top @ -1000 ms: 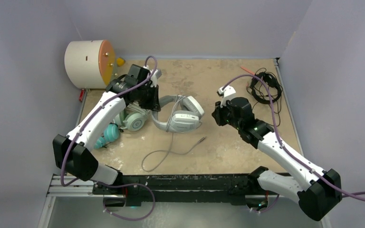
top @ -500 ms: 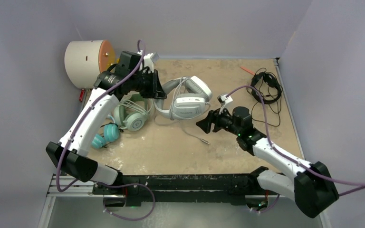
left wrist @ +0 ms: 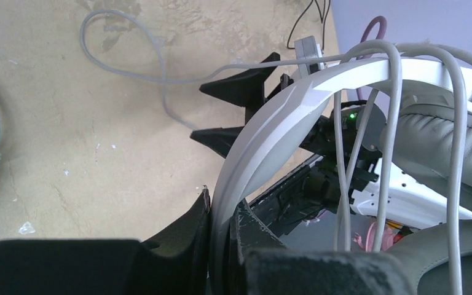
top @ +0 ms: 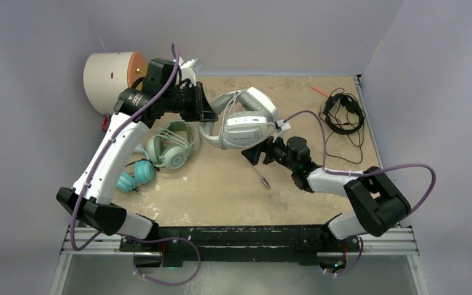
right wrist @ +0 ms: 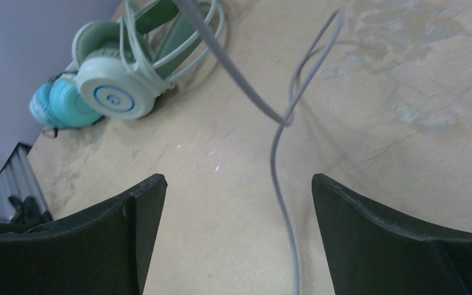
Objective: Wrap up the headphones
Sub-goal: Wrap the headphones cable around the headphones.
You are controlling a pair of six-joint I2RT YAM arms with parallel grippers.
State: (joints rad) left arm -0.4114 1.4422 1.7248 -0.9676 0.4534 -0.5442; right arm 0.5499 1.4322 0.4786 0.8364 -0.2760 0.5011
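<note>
Right claw [top: 250,155] spread wide, low over the counter [top: 221,196], a grey cable [right wrist: 275,166] trailing between its fingers; beyond, left claw [top: 206,113] pinches the white-and-grey headphones [top: 244,128] by the band, clear of the counter

Pretty clearly a robotics lab test cell: plain grey-lilac wall panels [top: 252,37] box in a scuffed tan bench [top: 221,190], a left arm [top: 114,150] and right arm [top: 332,181] sit on a metal rail [top: 92,246], purple cabling [top: 399,166] trailing around.
</note>
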